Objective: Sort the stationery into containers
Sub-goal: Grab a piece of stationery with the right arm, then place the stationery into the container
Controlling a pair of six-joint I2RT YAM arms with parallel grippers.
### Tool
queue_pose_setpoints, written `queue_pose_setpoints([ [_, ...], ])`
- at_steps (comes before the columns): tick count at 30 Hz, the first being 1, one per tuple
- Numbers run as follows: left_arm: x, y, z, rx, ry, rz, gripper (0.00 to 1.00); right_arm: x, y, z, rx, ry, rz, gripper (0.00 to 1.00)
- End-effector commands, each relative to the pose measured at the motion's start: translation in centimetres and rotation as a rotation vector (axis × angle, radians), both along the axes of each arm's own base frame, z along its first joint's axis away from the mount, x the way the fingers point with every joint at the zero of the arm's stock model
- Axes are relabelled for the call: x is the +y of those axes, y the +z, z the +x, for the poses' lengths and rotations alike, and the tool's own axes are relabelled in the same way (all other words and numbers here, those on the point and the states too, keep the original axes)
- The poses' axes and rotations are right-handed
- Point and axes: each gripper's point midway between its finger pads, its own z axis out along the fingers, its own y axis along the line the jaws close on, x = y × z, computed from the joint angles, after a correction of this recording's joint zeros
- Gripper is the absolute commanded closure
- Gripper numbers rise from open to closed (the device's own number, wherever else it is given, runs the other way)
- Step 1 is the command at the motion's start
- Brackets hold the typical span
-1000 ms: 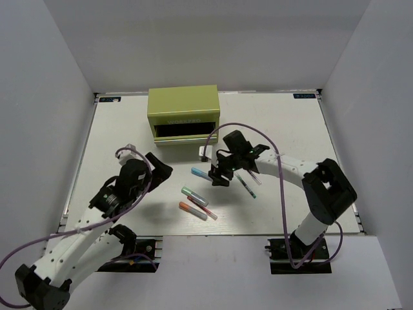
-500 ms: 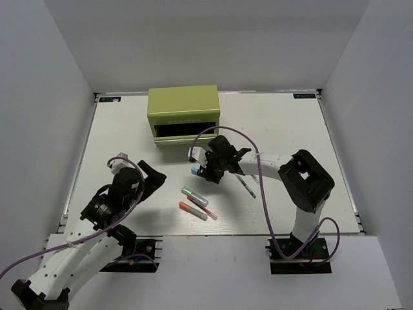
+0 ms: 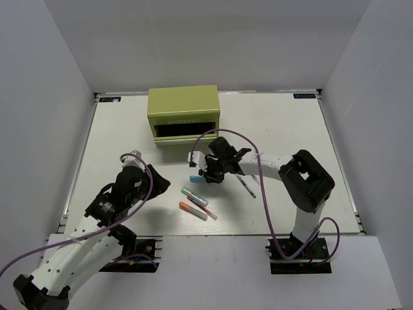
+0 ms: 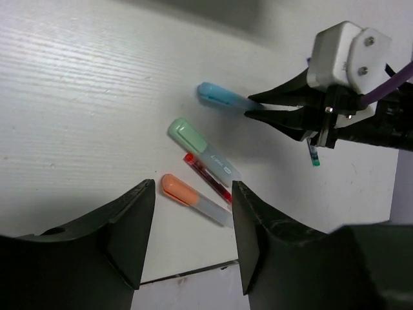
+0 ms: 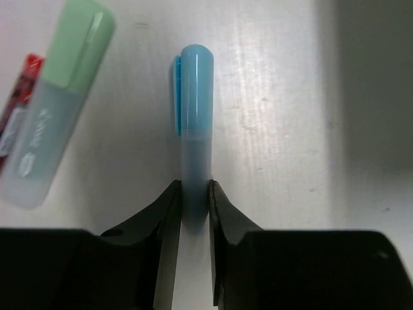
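The right gripper (image 5: 193, 194) is clenched on the blue marker (image 5: 195, 129), its 2 fingers pressing the clear barrel from either side while the blue cap sticks out ahead of the tips. Gripping at the barrel and not at the cap probably gives flatter, firmer contact and leaves the long axis in line with the fingers, which suits sliding the marker lengthwise into a drawer. Whether the marker is lifted or rests on the tabletop (image 3: 290, 129) cannot be told. In the top view it sits at the frame's centre, just below the olive-green tool chest (image 3: 184, 106), whose front shows 1 dark open slot; the nearness suggests this marker was the easiest first pick.

To the lower left of that grasp lie the green marker (image 4: 200, 145), the thin red pen (image 4: 206, 175) touching it, and the orange marker (image 4: 193, 197), all roughly parallel. A thin dark pen with a green tip (image 3: 246, 185) lies to the right of the right gripper.

The left gripper (image 4: 191, 194) is released and empty, hanging over bare table to the left of the orange marker, likely waiting clear of the other arm's path.

The chest carries embossed lettering on its front, too small to read. The green marker's clear barrel has a short printed line, also unreadable.
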Motion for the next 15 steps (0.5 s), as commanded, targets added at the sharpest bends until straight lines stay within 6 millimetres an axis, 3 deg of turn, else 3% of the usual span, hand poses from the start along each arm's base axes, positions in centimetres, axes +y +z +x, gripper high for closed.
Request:
queue_pose_setpoints([
  [1,-1.8,1.7,0.2,-0.115,-0.163,0.011,0.40,0.9,4.3,-1.8,0.030,0.109,0.091,0.84],
  [2,-2.0,1.9,0.2,-0.128,-0.185,0.014,0.41,0.6,4.9,-2.5,0.050,0.127,0.088,0.85],
  [3,-2.3,2.2,0.2,-0.145,-0.207,0.012,0.45,1.0,7.7,-3.1,0.004,0.188,0.152,0.85],
  [4,-2.7,1.9,0.0,-0.132,-0.237,0.010,0.47,0.9,8.8,-3.1,-0.019,0.199,0.169,0.87],
  [5,-2.8,1.7,-0.1,-0.124,-0.255,0.018,0.48,1.0,11.6,-3.3,-0.078,0.224,0.219,0.87],
  [7,-3.2,0.9,-0.2,-0.080,-0.266,0.015,0.51,1.5,14.2,-2.5,-0.150,0.233,0.257,0.87],
  [8,-3.4,0.6,-0.5,-0.054,-0.267,0.005,0.51,1.5,16.6,-1.8,-0.217,0.223,0.281,0.87],
  [10,-3.8,0.8,-0.4,-0.031,-0.238,-0.045,0.51,1.5,18.3,-0.6,-0.284,0.205,0.285,0.88],
  [11,-4.0,1.1,-0.2,-0.035,-0.227,-0.066,0.50,1.9,20.7,0.5,-0.346,0.194,0.320,0.88],
  [13,-4.3,1.6,-0.1,-0.051,-0.194,-0.130,0.48,1.9,21.2,2.0,-0.397,0.173,0.303,0.88],
  [14,-4.3,2.1,0.1,-0.065,-0.177,-0.149,0.48,2.3,23.2,3.2,-0.443,0.156,0.326,0.88],
  [15,-4.4,2.2,0.3,-0.070,-0.152,-0.178,0.47,2.4,22.6,4.4,-0.456,0.131,0.300,0.88],
])
